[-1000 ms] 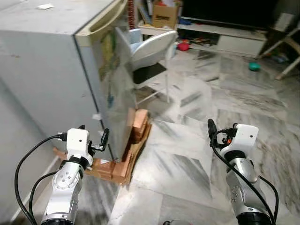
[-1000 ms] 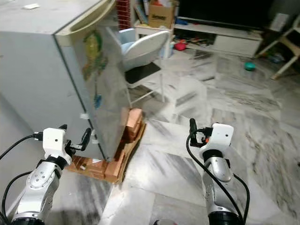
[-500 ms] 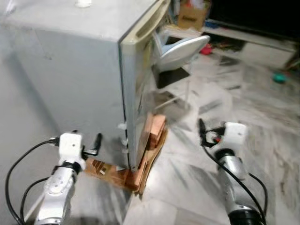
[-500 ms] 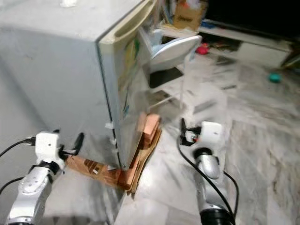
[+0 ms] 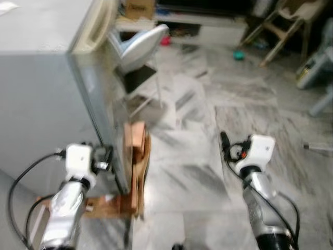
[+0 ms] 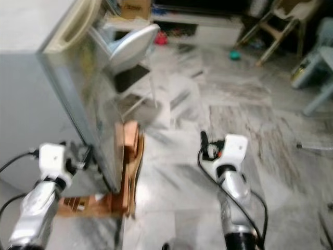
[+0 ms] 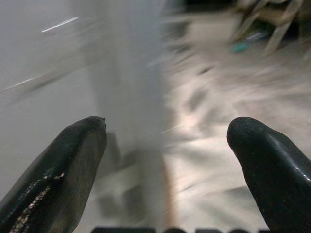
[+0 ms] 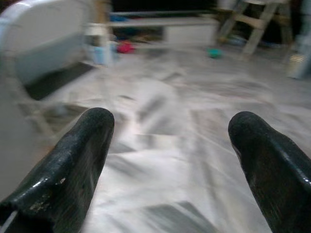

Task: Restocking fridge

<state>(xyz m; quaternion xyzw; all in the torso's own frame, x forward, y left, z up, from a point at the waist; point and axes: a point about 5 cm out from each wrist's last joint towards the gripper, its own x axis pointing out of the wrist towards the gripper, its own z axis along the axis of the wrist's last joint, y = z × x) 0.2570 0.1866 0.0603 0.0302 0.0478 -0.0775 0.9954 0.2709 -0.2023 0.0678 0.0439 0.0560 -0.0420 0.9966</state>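
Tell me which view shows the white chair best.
The left eye view: the white chair shows its tilted back, dark seat and legs beside the fridge. The right eye view shows the same. The right wrist view catches it blurred at the edge; the left wrist view faces the fridge.

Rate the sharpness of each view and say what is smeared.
Left and right eye views: softly motion-blurred, though the tall grey fridge and marbled tile floor stay readable. Left wrist view: streaked background, sharp black fingers. Right wrist view: smeared floor and furniture, crisp fingers.
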